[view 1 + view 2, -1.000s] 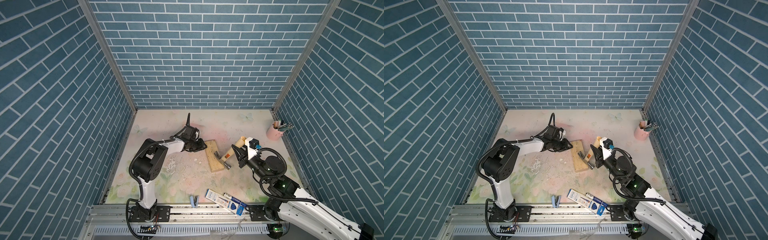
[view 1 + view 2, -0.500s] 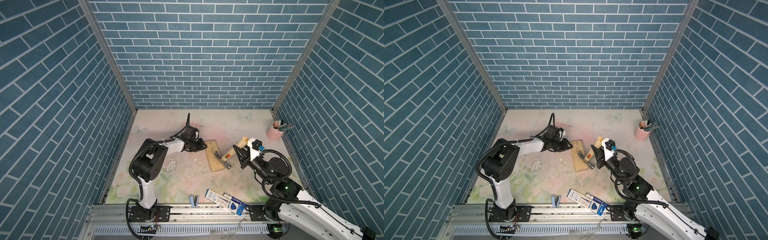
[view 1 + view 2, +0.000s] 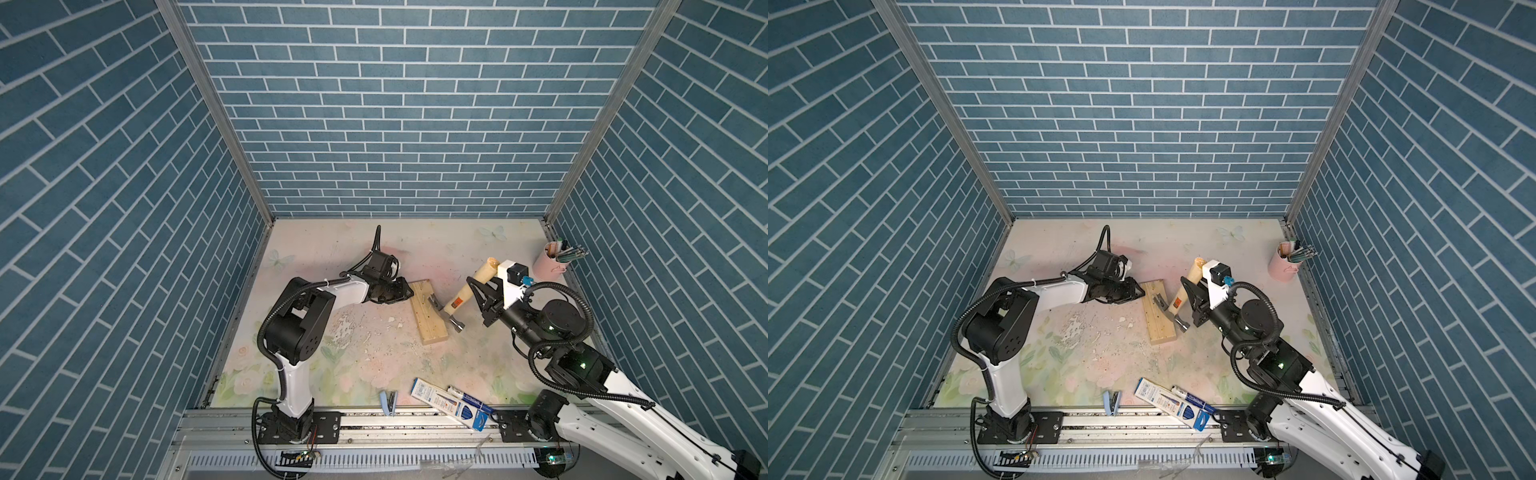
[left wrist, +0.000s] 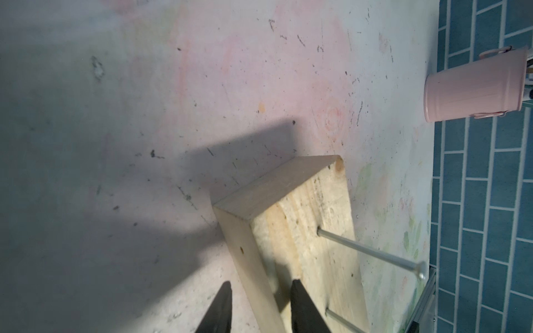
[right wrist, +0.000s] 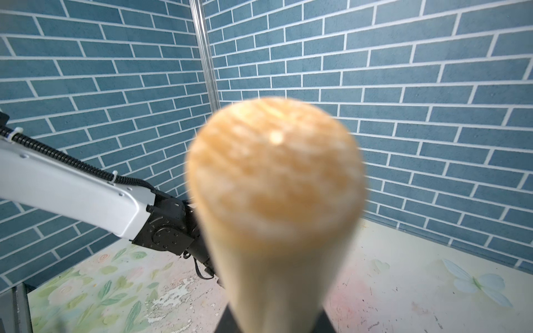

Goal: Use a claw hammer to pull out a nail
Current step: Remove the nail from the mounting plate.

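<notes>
The claw hammer (image 3: 467, 289) leans over a pale wooden block (image 3: 430, 322). Its dark head and claw rest on the block's top and right edge in both top views (image 3: 1179, 316). My right gripper (image 3: 475, 291) is shut on the wooden handle near its butt, which fills the right wrist view (image 5: 274, 187). A long nail (image 4: 369, 250) sticks out of the block (image 4: 311, 207), with a second one beside it. My left gripper (image 4: 261, 288) is closed across the block's thickness at its far end (image 3: 1138, 293), one finger on top and one at the table side.
A pink cup (image 3: 550, 266) of pens stands at the back right by the wall. A blue-and-white box (image 3: 449, 401) and a small blue clip (image 3: 389, 401) lie at the front edge. White flakes litter the table (image 3: 345, 332) left of the block.
The right arm has shifted a little, carrying the hammer handle slightly. The left arm and the block have not moved.
</notes>
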Controlling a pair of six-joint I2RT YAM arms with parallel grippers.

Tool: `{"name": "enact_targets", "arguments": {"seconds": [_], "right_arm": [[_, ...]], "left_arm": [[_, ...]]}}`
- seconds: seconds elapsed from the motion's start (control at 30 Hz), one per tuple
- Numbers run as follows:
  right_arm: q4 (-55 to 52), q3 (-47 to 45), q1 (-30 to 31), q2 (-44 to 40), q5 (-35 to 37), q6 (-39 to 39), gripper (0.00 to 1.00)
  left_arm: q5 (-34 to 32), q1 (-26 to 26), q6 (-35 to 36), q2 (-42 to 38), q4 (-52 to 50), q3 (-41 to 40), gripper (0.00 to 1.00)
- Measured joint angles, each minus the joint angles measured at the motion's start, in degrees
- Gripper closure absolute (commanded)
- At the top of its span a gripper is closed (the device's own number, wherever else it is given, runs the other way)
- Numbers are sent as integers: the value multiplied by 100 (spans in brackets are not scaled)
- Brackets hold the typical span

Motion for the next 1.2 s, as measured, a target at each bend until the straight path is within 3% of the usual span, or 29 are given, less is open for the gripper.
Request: {"name": "enact_targets", "arguments": {"seconds": [0.23,0.67,0.83,1.2], "right_arm": [[-798,1056,0,643,127,2,100],[-2697,3482,-201,1952,304,-22,100],[-3167,4009,-723,2441,-31,129,100],[-3722,4734,-1731,3359,-1504,632,100]], "left_arm": [[-380,9,334,-350,-662,-37,62],[-988,13,1102,-1794,-1412,-92,50],[-1095,13,1388,-2374,-1679,-136,47],[-1158,13,1954,-3211,-2192,-177,44]]}}
